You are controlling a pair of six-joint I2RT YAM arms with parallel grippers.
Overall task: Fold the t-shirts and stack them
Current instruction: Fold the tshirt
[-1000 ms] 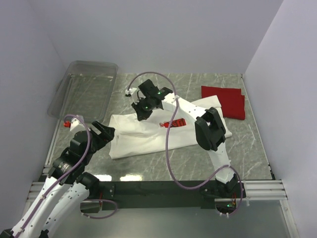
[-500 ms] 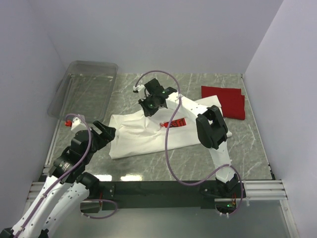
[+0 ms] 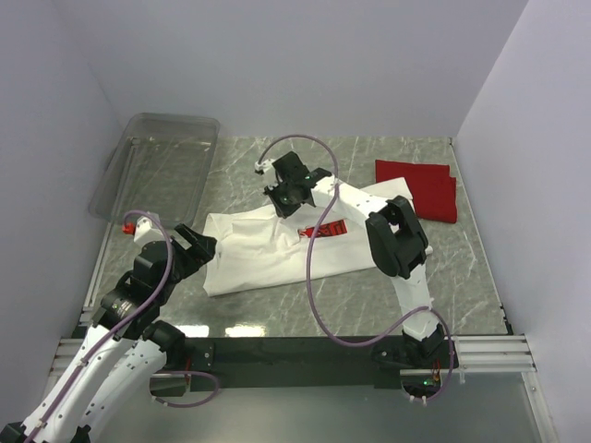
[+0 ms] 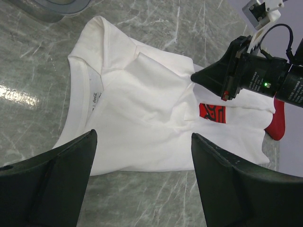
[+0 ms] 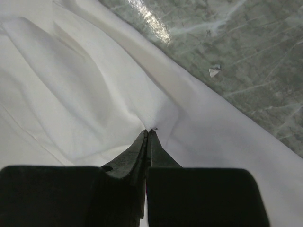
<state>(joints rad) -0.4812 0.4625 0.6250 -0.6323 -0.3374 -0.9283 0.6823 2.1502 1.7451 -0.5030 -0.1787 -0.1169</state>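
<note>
1. The white shirt (image 3: pixel 263 254) lies mid-table, its long axis running left to right and slanting a little toward the far right. Its collar end is on the left and its red graphic (image 3: pixel 332 228) is right of centre.
2. The right gripper (image 5: pixel 149 134) has its jaws together, pinching a pucker of white cloth. From above it sits at the shirt's far edge, near the middle of its length.
3. The left gripper (image 3: pixel 192 247) has its jaws wide apart and holds nothing. It hovers just off the shirt's collar end, and the wrist view shows the whole shirt spread beyond its fingers.
4. The key relation is that the cloth lies nearer than the right gripper and to the right of the left one. A fold would likely carry the pinched far edge toward the near edge, across the short axis.
5. The left arm is nearer the collar end, so it seems best placed to hold or lift that side.
6. The red shirt (image 3: pixel 420 189) lies already folded at the far right. It is apart from both grippers and just beside the white shirt's right end, so stacking is not yet done.
</note>
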